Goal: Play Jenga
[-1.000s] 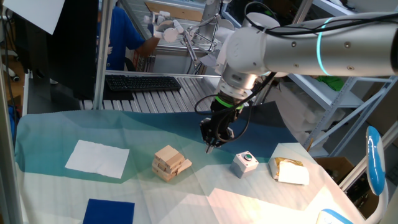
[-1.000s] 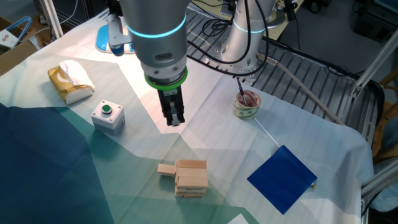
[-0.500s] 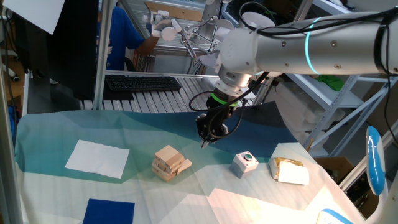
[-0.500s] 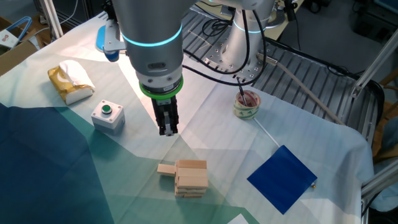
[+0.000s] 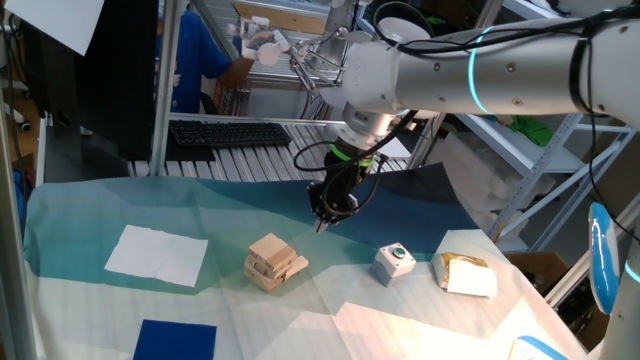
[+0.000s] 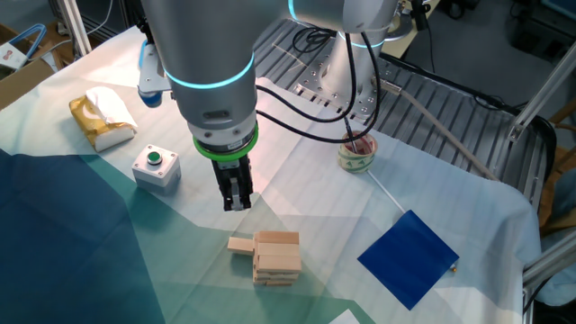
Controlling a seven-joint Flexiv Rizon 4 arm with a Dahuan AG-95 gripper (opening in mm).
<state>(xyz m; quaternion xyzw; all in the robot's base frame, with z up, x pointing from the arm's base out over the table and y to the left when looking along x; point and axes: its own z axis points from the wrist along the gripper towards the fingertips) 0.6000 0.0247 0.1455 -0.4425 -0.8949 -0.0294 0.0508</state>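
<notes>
Pale wooden Jenga [image 6: 275, 257] stack, dark narrow hand [image 6: 237, 202] above

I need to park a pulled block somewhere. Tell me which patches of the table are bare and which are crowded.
Bare cloth lies between the Jenga stack and the blue square sheet, and between the stack and the white paper sheet. Crowded: the side toward the green-button box, where a block sticks partway out of the stack and the gripper hangs just above.

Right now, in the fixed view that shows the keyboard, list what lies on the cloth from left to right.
White paper sheet → Jenga stack → white box with green button → white-and-tan packet.
</notes>
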